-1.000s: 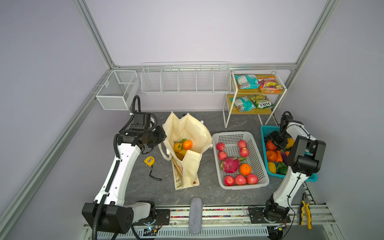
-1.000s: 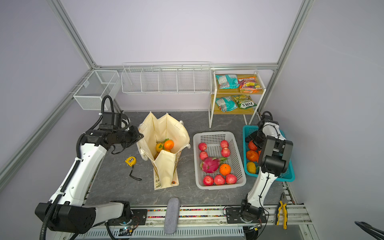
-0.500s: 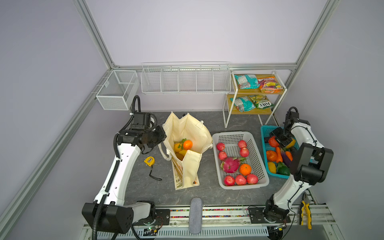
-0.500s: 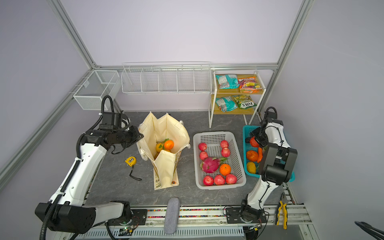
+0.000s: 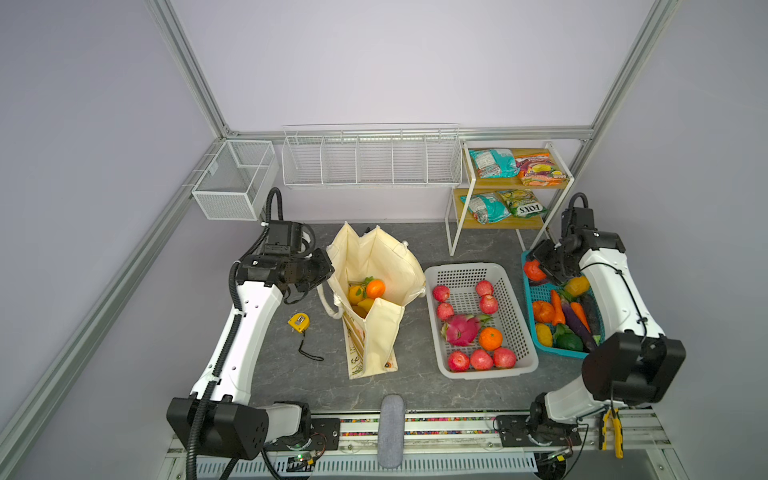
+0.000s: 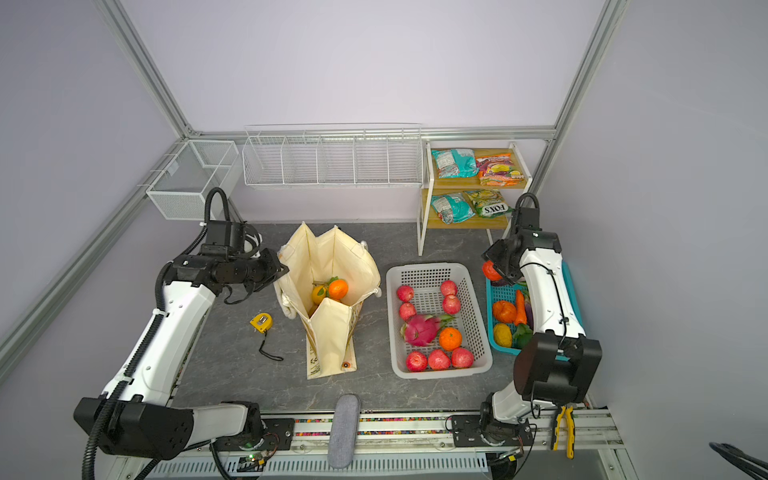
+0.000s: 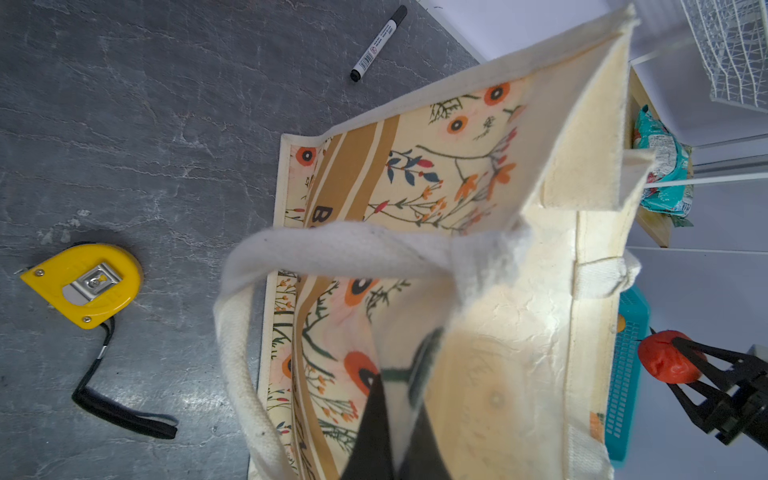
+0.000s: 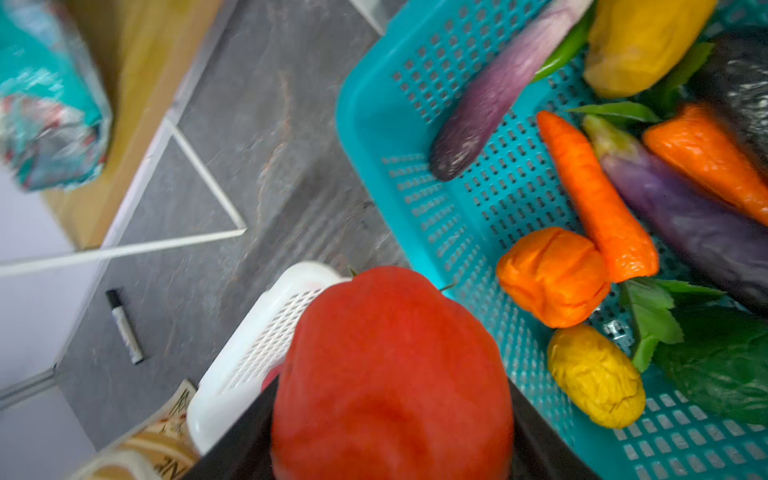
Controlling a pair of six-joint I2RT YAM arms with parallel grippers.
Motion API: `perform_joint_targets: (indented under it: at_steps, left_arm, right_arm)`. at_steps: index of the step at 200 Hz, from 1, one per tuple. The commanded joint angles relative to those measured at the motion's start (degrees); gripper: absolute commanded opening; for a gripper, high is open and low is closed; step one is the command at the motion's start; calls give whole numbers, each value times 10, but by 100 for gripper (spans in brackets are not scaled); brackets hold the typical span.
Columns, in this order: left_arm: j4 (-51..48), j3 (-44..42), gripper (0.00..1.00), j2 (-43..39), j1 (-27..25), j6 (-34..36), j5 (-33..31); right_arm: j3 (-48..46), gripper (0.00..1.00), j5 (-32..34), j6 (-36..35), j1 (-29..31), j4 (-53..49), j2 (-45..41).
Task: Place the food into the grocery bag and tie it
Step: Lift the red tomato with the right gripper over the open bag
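Right arm [image 5: 602, 282]: posture changed within the last second. Its elbow has swung out toward the front rail and its wrist has drawn up from among the vegetables, so the right claw [image 5: 540, 271] now hangs over the far corner of the teal basket [image 5: 528, 299] rather than down inside it. This is judged a finished pick, with the carry to the bag next. Left arm [image 5: 249, 316]: no change noted. Grocery bag [image 5: 374, 266]: unmoved, upright and gaping, well off to the side of the right claw. It already holds an orange and some yellow fruit [image 5: 375, 288], so loading is under way and the tying is not yet begun. White basket [image 5: 465, 267]: lies between the right claw and the bag, and the load will have to pass over it. Snack packets [image 5: 492, 163]: untouched on the shelf beyond the right claw. Left claw [image 7: 399, 386]: jaws fully together, pinched on the bag's wall beside the rope handle [image 7: 332, 245], which keeps the mouth spread open. Right claw: jaws stand wide and are clamped on the red vegetable [image 8: 390, 374], one black finger pressed to each side. Red vegetable: rounded and lobed, likely a pepper. It fills the gap between the jaws and is lifted clear of the carrots, aubergines and yellow pieces left below the claw.
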Motion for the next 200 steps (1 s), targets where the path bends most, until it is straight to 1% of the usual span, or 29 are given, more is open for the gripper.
perform_joint_targets:
  at_steps: [1,30,52,72,101,134,154,161,164,184,200]
  left_arm:
    - [7,21,0,10,3,10,6]
    - [12,30,0,24,1,6,10]
    - [12,37,0,32,-1,4,11]
    - [9,45,0,36,-4,4,9]
    - [5,50,0,38,-8,3,6]
    - [0,50,0,37,-15,4,6]
    - [-2,47,0,36,-16,6,5]
    - [-3,46,0,34,-16,6,5]
    - [-3,46,0,34,-16,7,5]
    - [-6,43,0,30,-16,7,4]
    - [0,37,0,23,-16,0,8]
  right_arm:
    - [23,66,-2,16,51,-35,-39]
    - [36,64,4,31,157,-11,-65]
    - [54,64,-5,37,243,24,-55]
    - [98,64,-15,11,306,53,-21]
    - [178,64,-42,-62,389,77,43]
    - [290,65,-70,-144,463,71,138]
    - [381,65,-101,-182,496,38,215]
    - [414,65,-115,-192,505,32,244]
    - [429,65,-120,-196,508,11,258]
    - [519,65,-154,-213,524,-45,339]
    - [548,65,-172,-219,531,-67,380]
